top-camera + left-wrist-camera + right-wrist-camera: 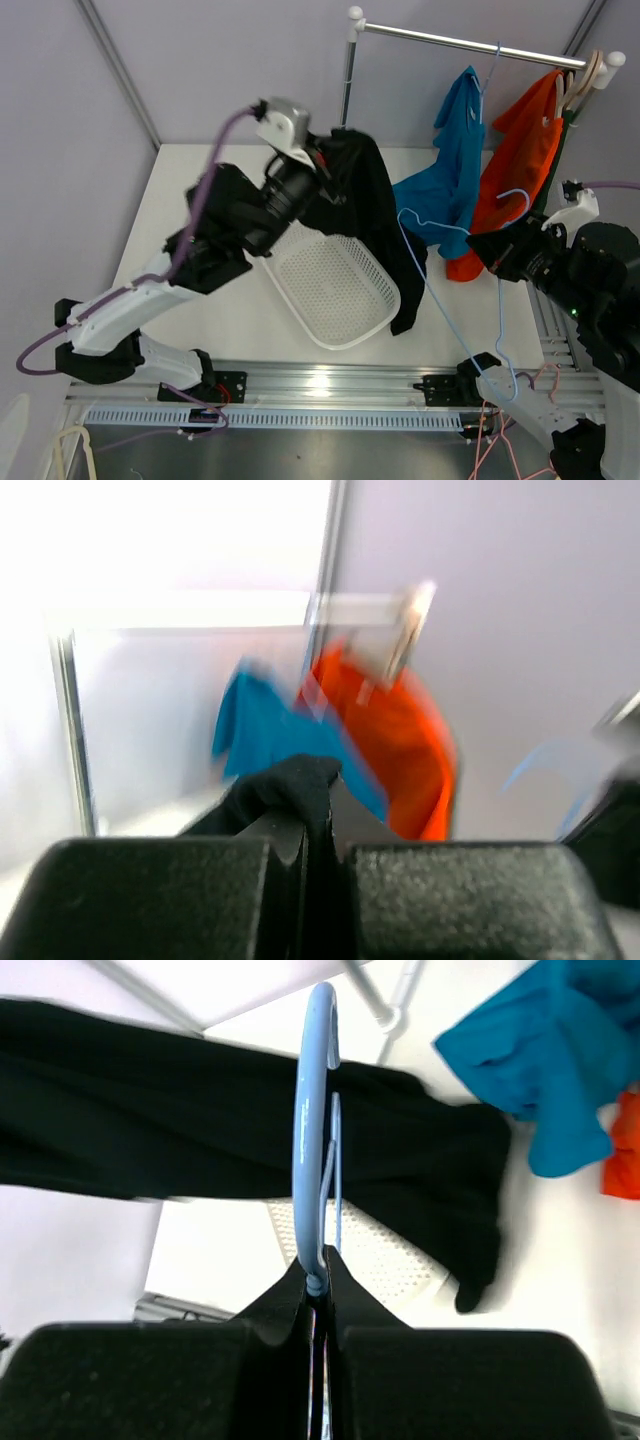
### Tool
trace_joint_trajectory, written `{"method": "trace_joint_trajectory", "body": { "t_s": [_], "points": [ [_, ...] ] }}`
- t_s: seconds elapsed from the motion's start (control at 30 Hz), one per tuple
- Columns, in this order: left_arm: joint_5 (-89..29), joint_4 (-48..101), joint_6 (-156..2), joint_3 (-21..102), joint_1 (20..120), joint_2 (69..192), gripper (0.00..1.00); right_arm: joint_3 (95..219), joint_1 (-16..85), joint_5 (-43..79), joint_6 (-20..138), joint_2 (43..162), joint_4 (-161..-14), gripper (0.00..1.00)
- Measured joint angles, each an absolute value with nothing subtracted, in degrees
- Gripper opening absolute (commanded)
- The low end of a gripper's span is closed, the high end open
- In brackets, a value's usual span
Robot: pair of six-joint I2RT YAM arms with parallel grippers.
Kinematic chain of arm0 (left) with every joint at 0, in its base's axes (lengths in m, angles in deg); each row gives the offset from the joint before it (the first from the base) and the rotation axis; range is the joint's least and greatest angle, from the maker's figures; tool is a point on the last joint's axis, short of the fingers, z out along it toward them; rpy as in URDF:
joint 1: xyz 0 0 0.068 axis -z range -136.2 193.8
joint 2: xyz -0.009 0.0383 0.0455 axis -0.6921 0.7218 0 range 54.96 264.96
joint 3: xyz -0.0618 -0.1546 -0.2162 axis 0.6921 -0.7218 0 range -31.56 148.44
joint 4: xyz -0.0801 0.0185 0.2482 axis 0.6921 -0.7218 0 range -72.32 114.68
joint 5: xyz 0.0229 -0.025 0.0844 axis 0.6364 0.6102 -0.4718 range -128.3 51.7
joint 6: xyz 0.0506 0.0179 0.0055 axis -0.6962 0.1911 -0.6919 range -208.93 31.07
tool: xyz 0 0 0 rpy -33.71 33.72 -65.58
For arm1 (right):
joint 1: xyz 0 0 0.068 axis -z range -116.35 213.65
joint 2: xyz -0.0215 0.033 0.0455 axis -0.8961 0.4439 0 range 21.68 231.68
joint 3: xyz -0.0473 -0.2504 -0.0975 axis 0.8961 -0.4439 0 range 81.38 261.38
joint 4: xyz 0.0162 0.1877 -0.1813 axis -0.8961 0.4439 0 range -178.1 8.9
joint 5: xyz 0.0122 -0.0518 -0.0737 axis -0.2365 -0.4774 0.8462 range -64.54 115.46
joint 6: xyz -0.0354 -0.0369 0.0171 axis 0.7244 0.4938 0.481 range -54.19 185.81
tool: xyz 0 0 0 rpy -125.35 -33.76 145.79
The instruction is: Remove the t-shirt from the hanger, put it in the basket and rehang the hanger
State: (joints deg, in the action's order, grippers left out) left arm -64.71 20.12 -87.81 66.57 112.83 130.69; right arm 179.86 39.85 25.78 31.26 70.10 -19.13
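The black t-shirt [375,210] hangs from my raised left gripper [325,160] and drapes down over the white basket's right side. In the left wrist view my left gripper [325,830] is shut on a bunch of the black fabric [295,780]. My right gripper [487,245] is shut on the light-blue wire hanger [450,310], held to the right of the shirt. The right wrist view shows my right gripper [320,1280] pinching the hanger [312,1130], with the shirt [200,1130] stretched behind it. The hanger's frame looks bare; its far tip is close to the shirt's edge.
A white mesh basket [335,285] lies tilted on the table under the shirt; it also shows in the right wrist view [395,1250]. A metal rack [450,38] at the back right carries a blue shirt [455,170] and an orange shirt [515,165]. Spare hangers [510,450] lie at the near right.
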Motion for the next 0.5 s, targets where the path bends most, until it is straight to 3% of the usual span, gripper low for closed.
{"method": "trace_joint_trajectory", "body": {
  "t_s": [0.17, 0.27, 0.4, 0.5],
  "points": [
    [-61.06, 14.35, -92.09, 92.09, 112.59, 136.96, 0.01, 174.35, 39.85, 30.63, 31.29, 67.13, -19.50, 0.00],
    [-58.90, 13.74, -94.25, 99.66, 111.04, 138.73, 0.01, 171.73, 39.85, 33.54, 31.29, 66.21, -19.68, 0.00],
    [-56.06, 12.30, -94.78, 100.07, 105.90, 138.45, 0.01, 169.10, 39.85, 37.56, 31.29, 63.81, -19.50, 0.00],
    [-54.53, 12.32, -93.03, 90.08, 103.02, 134.69, 0.01, 168.78, 39.85, 41.21, 31.24, 61.38, -19.20, 0.00]
  ]
}}
